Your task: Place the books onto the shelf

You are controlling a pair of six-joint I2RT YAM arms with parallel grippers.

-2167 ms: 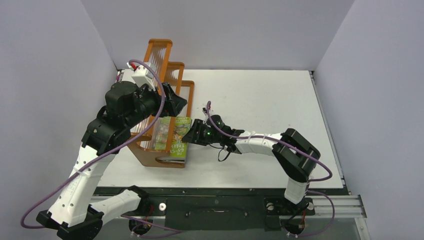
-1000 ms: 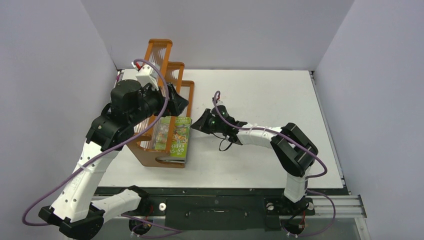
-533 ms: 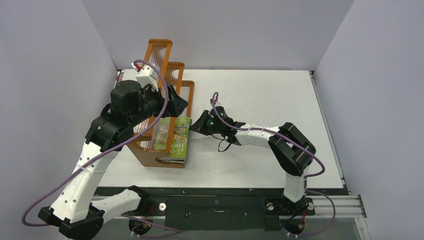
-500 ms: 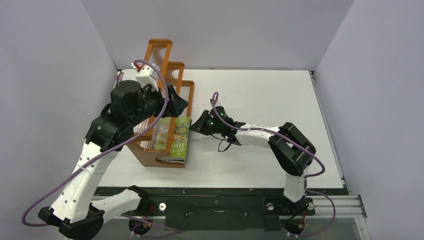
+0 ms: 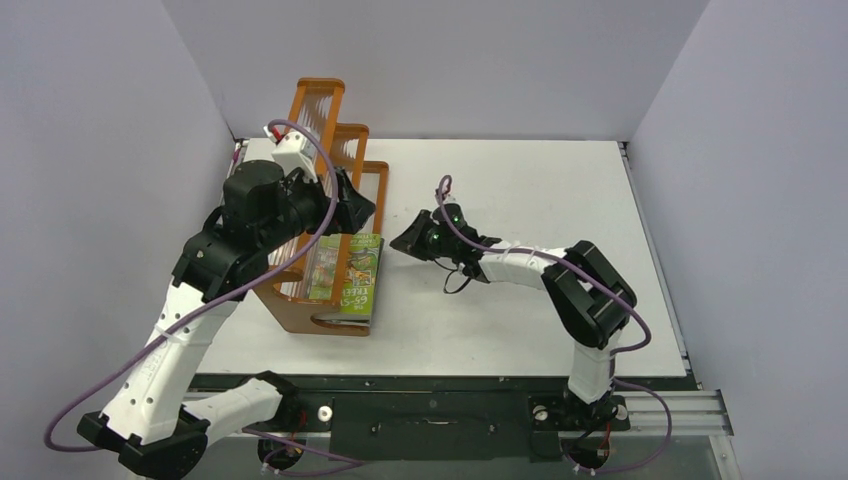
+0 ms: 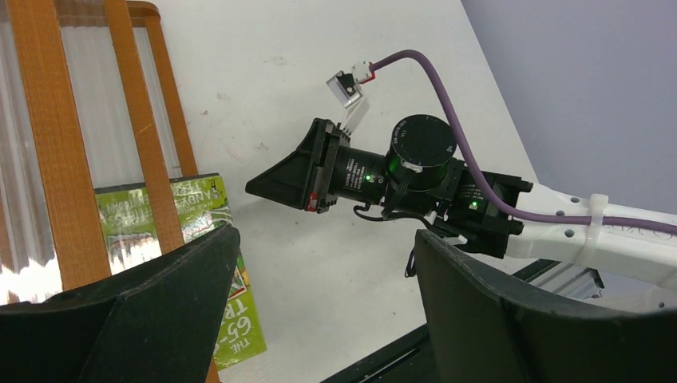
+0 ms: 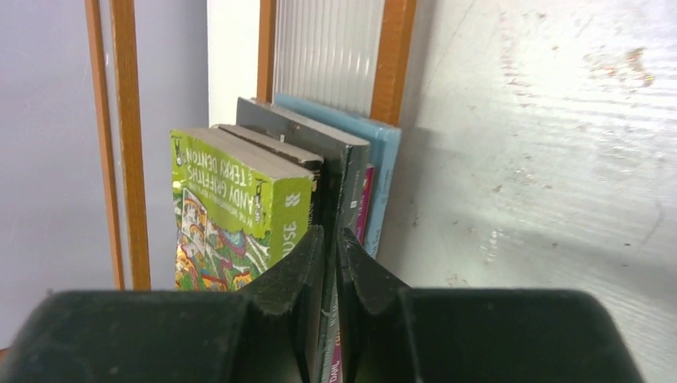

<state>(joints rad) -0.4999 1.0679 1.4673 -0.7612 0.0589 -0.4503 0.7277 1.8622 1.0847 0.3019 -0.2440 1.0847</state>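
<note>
Table (image 5: 540, 190) right of the shelf (image 5: 310, 320): free passage. Above the shelf's near tiers, the left arm (image 5: 262, 205) blocks access.

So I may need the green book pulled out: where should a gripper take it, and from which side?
Probably its spine edge, coming from the open table side where the right gripper is. The green book lies flat on top of the stack in the shelf, spine end jutting out, cover bare; its other face presses on the neighbouring books, so a finger must wedge in.
</note>
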